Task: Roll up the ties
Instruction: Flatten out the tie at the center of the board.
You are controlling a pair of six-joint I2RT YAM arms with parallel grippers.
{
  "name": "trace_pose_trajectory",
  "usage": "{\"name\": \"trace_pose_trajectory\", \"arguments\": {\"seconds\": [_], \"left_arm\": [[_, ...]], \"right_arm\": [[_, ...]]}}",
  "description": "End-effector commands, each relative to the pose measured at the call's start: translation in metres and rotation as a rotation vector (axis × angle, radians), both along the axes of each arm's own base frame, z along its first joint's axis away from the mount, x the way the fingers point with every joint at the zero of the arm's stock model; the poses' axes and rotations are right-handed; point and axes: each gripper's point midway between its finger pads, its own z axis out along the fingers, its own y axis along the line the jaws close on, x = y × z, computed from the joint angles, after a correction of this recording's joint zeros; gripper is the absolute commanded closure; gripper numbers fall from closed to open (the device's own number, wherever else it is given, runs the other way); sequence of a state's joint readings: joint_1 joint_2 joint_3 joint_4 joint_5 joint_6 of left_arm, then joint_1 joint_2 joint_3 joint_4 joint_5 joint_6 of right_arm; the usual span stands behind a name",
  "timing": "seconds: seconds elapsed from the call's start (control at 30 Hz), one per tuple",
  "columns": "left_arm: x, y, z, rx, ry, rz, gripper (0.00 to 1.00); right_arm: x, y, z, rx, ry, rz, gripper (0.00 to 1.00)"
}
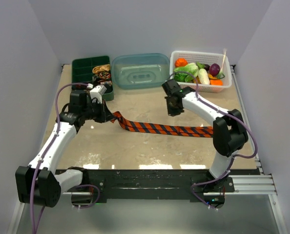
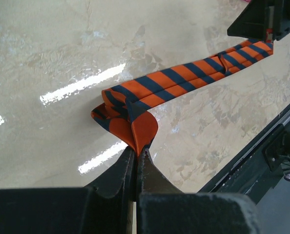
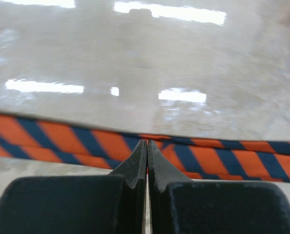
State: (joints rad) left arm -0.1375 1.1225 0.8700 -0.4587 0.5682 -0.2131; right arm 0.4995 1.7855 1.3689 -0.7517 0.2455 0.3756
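Roll barely started: one fold at the tip, the rest of the orange tie (image 1: 159, 128) lies flat across the mid tabletop (image 1: 150, 152). Left arm (image 1: 54, 141) is raised, jaws pinching that folded tip. Right arm (image 1: 201, 108) reaches over the tie's middle, jaws pressed together, empty, just above the cloth. Far back, what look like coiled ties (image 1: 102, 73) sit in the green tray (image 1: 83, 73).

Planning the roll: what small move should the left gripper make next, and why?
Probably roll the left gripper one turn along the long orange fabric tie with dark stripes: it pinches only a first fold, and the rest lies flat.
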Motion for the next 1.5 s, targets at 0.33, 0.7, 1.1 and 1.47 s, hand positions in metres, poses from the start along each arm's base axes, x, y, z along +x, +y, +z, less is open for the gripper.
{"name": "trace_pose_trajectory", "arguments": {"seconds": [0.33,0.7,1.1,1.47], "left_arm": [[0.001,0.037,-0.055,0.224,0.233,0.135,1.00],[-0.002,0.064,-0.092,0.399,0.418,0.199,1.00],[0.007,0.087,-0.119,0.541,0.513,0.258,0.96],[0.025,0.099,-0.120,0.628,0.491,0.313,0.44]], "right_arm": [[-0.050,0.068,-0.075,-0.041,0.201,0.194,1.00],[-0.073,0.035,-0.085,-0.161,0.278,0.220,1.00],[-0.065,0.023,-0.067,-0.184,0.272,0.279,1.00],[-0.039,0.074,0.001,0.000,0.100,0.417,0.83]]}}
